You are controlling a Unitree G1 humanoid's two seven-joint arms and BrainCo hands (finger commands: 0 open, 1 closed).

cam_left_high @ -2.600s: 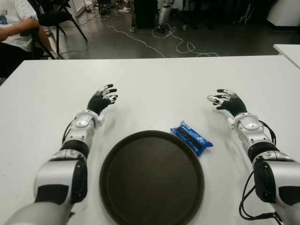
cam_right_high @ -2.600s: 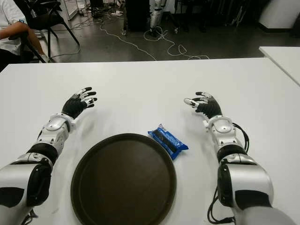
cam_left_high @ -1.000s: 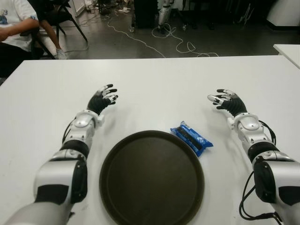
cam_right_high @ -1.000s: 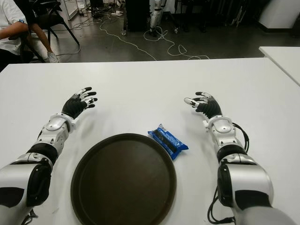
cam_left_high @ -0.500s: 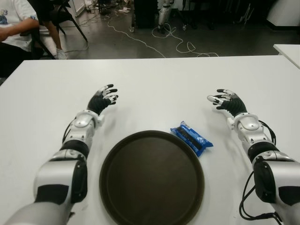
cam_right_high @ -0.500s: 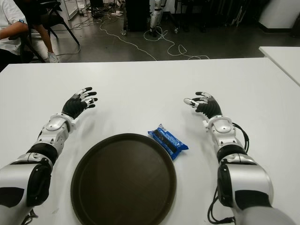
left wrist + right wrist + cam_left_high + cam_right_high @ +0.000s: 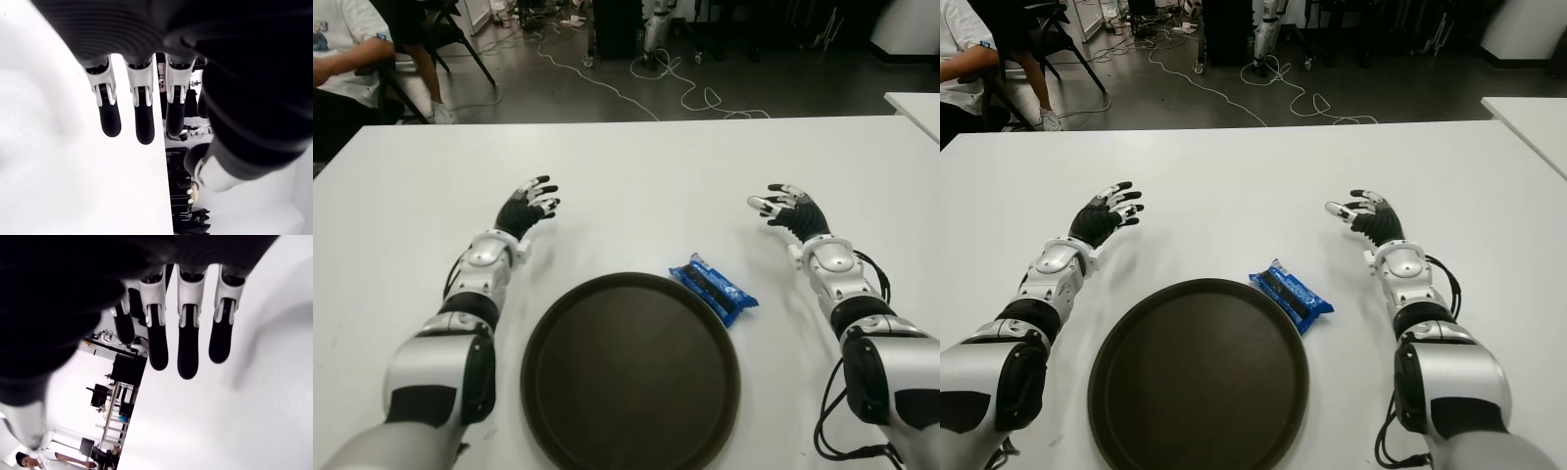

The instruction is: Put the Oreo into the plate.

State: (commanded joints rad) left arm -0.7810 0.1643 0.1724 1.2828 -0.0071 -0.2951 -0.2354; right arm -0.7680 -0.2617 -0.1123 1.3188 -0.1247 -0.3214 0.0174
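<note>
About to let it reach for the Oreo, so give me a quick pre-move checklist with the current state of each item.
1. Oreo pack in view, on the table beside the plate's right rim: ok.
2. Plate empty: ok.
3. Right hand open, holding nothing: ok.
4. Left hand open, left of the plate: ok.
5. Nothing between right hand and pack: ok.
6. Pack touching the plate rim: cannot tell.

White table, cluttered floor behind.
Table [image 7: 636, 166] spans the view; cables [image 7: 636, 83] trail across dark floor; seated person [image 7: 342, 59] at far left; second white table [image 7: 915, 103] far right.
</note>
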